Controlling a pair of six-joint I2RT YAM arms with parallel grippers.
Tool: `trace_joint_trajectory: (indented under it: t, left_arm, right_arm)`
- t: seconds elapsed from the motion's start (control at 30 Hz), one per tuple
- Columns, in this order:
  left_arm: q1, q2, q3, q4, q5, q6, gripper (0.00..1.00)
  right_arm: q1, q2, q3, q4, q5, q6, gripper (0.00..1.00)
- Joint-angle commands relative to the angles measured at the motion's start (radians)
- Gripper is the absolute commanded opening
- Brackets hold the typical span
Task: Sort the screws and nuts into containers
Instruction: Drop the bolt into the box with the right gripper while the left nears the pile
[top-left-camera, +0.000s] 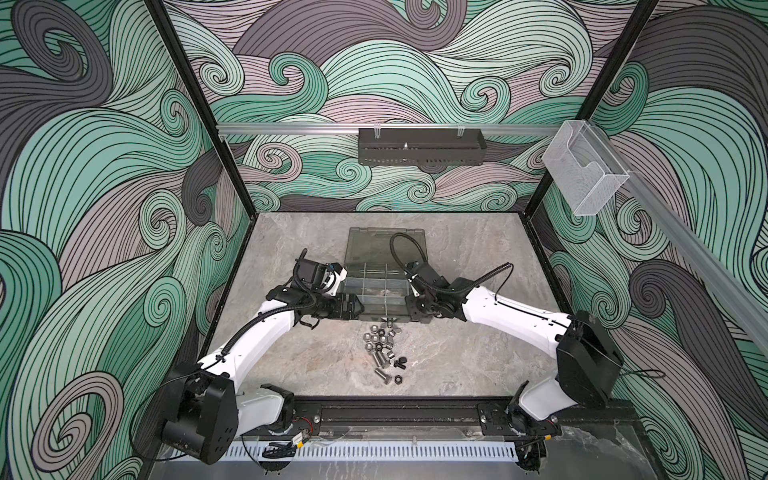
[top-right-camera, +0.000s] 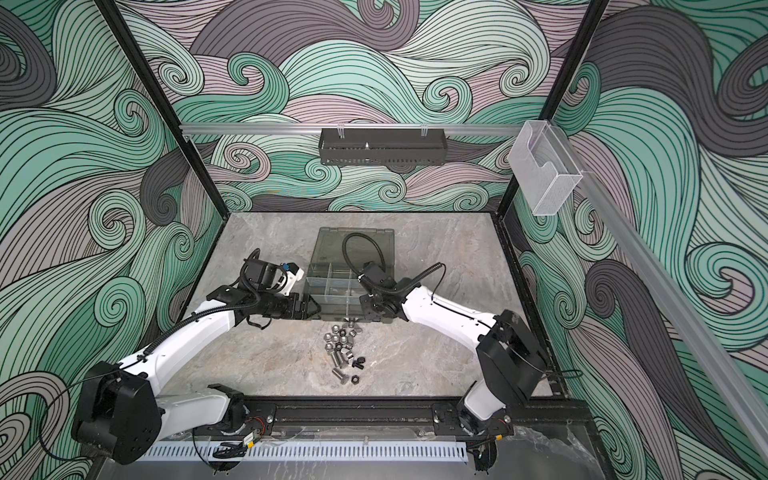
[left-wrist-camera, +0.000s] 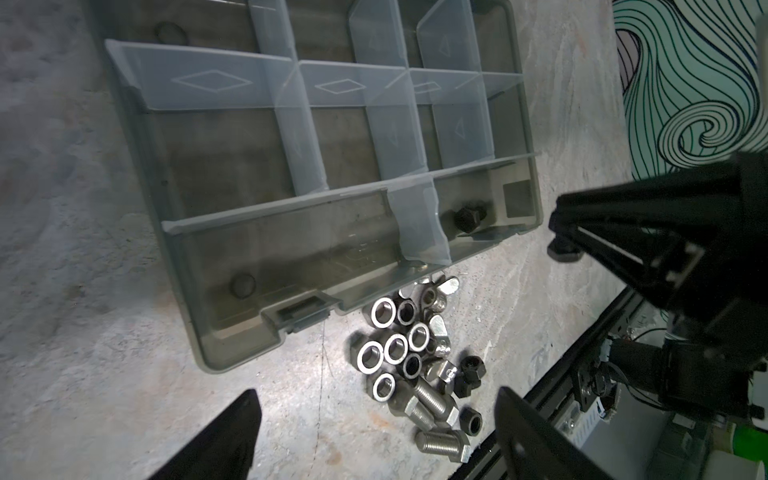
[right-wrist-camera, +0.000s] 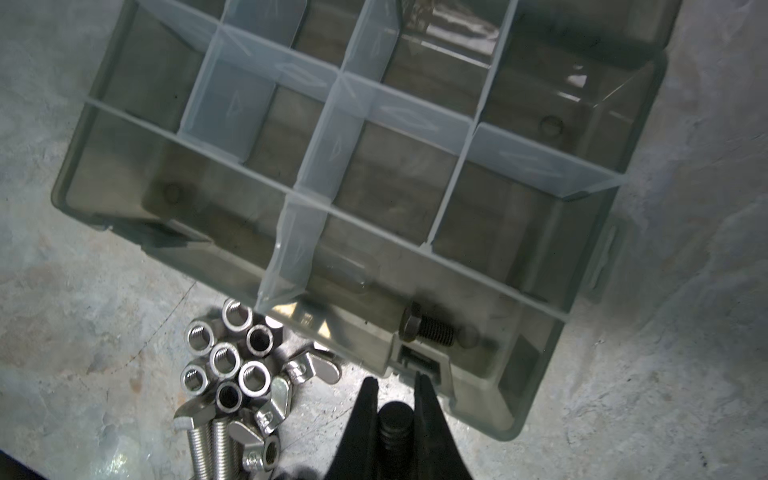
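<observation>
Organiser case (top-left-camera: 368, 245) sits mid-tabletop, screws and nuts (top-left-camera: 381, 347) heaped at its front edge. Left gripper (left-wrist-camera: 376, 392) gapes wide at the front-left corner. Right gripper (right-wrist-camera: 395, 384) pinches a black screw (right-wrist-camera: 395, 424) beside the front-right compartment (right-wrist-camera: 519, 345), which holds a second black screw (right-wrist-camera: 426, 328).

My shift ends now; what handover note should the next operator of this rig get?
Left end effector: open, empty, beside the case.
Right end effector: shut on a black screw at the case's front edge.
Done: a second screw, also black, lies in a front corner compartment.
Left: the pile of screws and nuts on the table before the case.
</observation>
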Motion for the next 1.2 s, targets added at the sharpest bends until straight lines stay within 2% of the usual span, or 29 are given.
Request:
trace_joint_trajectory:
  t: [0.0, 0.13, 0.5, 0.73, 0.93, 1.17]
  left_arm:
    - [-0.07, -0.031, 0.01, 0.022, 0.002, -0.055, 0.89]
    - [-0.153, -0.058, 0.002, 0.018, -0.046, -0.081, 0.89]
    - [-0.313, -0.088, -0.095, 0.073, -0.113, -0.209, 0.84]
    - [-0.368, -0.051, -0.095, 0.087, -0.13, -0.224, 0.81]
    - [-0.424, -0.013, -0.074, 0.085, -0.153, -0.216, 0.79]
    - [-0.515, 0.079, 0.018, 0.007, -0.204, -0.17, 0.74]
  right_arm:
    - [-0.04, 0.023, 0.041, -0.003, 0.006, -0.063, 0.14]
    - [-0.074, 0.063, 0.06, 0.014, -0.024, -0.072, 0.14]
    - [-0.077, 0.124, 0.041, 0.068, -0.051, -0.073, 0.18]
    - [-0.081, 0.125, 0.04, 0.077, -0.064, -0.072, 0.29]
    - [-0.083, 0.056, 0.017, 0.073, -0.067, -0.064, 0.33]
    - [-0.089, -0.085, -0.087, 0.089, -0.079, -0.043, 0.34]
